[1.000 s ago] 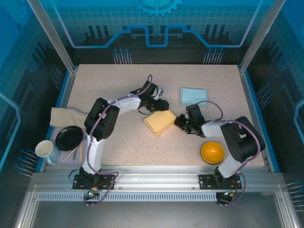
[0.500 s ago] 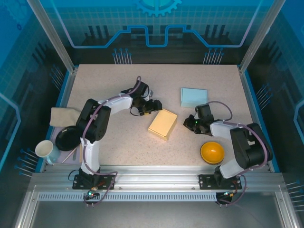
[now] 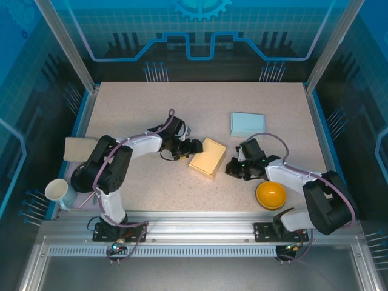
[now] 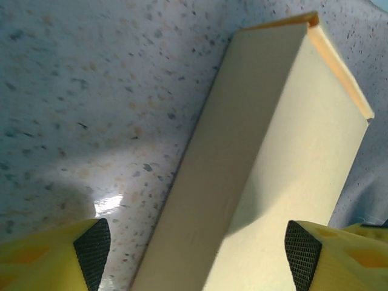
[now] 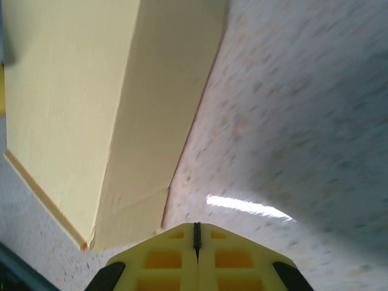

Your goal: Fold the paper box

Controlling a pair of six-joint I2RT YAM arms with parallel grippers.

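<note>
- Left gripper (image 3: 188,147) stands spread wide and grasps nothing, its fingers either side of the pale yellow rectangular paper box (image 3: 208,157) lying mid-way across the speckled beige table (image 3: 133,109).
- Right gripper (image 3: 233,168) is clenched empty, just beside the box's right edge; it probably isn't touching.
- Square the left gripper to the box before pinching, and brace with the right.

Speckled beige table (image 3: 139,103); blue patterned walls (image 3: 242,24), possibly glass; aluminium frame (image 3: 194,225).
</note>
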